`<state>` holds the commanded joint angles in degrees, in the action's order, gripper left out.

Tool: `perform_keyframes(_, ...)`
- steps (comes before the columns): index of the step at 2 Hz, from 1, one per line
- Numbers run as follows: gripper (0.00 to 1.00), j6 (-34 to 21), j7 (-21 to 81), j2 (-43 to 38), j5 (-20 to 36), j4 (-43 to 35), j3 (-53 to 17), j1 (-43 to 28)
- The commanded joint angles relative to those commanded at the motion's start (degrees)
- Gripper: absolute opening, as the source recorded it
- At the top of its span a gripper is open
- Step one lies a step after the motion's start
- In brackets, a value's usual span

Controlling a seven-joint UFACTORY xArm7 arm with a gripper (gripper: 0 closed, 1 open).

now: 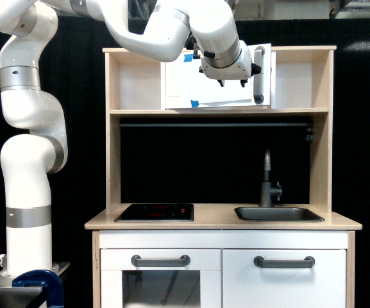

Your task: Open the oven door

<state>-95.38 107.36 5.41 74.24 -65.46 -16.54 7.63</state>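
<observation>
Up in the top shelf, the oven door (220,86) sits right behind the fingers (231,81), its grey handle (258,75) just beside them toward the exterior view's right. The fingers are fully spread.

oven door (226,93), wide flat white panel in upper shelf bay, vertical grey bar handle (258,75) on exterior view's right edge, blue tape bits, slightly ajar

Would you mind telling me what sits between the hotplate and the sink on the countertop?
Nothing: in the exterior view the strip of wooden countertop between the hotplate and the sink is bare. The grey tap stands behind the sink, not between them.
</observation>
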Motion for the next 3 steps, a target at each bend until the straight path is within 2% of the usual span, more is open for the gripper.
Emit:
perform_keyframes(1, 1.00, -2.02, 0.02, 0.39, -0.93, -0.14, -1.34, 0.82)
perform_keyframes(3, 1.00, -1.02, 0.44, 2.27, -1.29, 2.31, -1.27, 0.26)
